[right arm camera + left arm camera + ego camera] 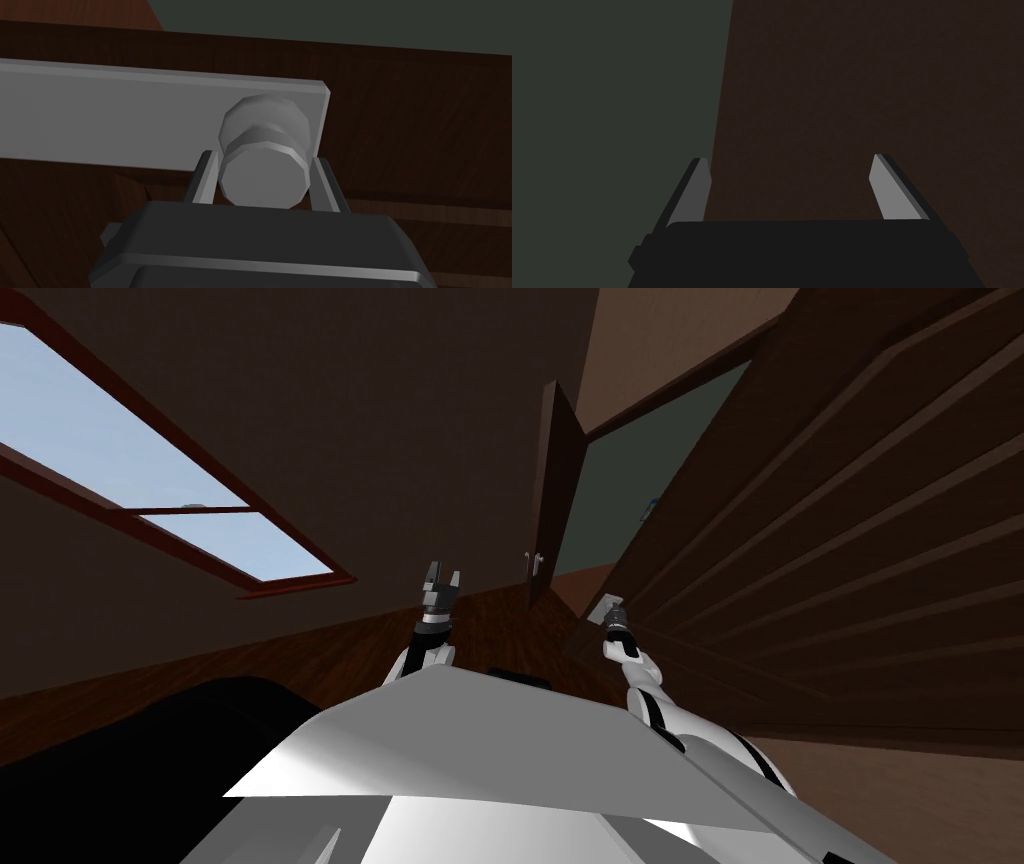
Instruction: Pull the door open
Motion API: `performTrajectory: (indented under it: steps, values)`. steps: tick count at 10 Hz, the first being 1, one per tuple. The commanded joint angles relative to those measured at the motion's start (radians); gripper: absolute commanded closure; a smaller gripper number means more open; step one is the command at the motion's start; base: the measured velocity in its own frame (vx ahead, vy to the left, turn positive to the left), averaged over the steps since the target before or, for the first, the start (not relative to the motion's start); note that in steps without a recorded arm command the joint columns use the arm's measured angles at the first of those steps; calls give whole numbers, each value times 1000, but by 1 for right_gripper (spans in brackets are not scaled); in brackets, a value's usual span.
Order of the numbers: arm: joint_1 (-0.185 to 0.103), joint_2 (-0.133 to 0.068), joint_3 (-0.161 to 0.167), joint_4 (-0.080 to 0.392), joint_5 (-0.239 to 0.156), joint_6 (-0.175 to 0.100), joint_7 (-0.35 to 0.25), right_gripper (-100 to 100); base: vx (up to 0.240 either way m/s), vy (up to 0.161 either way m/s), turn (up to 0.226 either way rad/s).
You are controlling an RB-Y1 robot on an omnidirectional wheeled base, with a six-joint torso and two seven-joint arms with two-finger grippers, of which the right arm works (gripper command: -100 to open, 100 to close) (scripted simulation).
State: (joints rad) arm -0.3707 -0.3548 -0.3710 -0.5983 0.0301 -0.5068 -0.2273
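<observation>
Dark brown panelled wood takes up our right side: the door (860, 538) stands close there, ridged with long mouldings. Our right arm reaches forward and a little outward to it with the forearm stretched, and the right gripper (612, 613) meets the door's face.

The wrist view tells more. A long grey plate (125, 120) lies flat on the wood, and a round grey knob (262, 175) stands out from its end. The gripper's two fingers (205, 175) lie one on each side of the knob and press against it, so the gripper is clenched around the knob. The knob's flat face sits just beyond the gripper's dark body. In the head view all this shrinks to a small pale patch at the gripper's tip.

Our left arm is raised ahead of us, well apart from the door. The left gripper (441, 580) points up with its fingers spread wide, grasping nothing. Farther off, a second, narrower door leaf (556, 488) stands ajar, and a window (150, 488) shows pale sky on our left.
</observation>
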Motion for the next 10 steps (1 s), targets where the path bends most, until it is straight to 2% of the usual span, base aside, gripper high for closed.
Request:
performTrajectory:
  steps: [1,2,5,10]
  values:
    - [-8,3,12,12,5,-9,-4,100,-197,-32,37]
    - [-2,3,8,0,3,-1,-2,100,-85,-12,23]
    - [-4,12,34,-2,13,-1,-15,100,-163,-51,48]
    - [-14,25,92,-12,35,-6,-46,100,-193,-65,64]
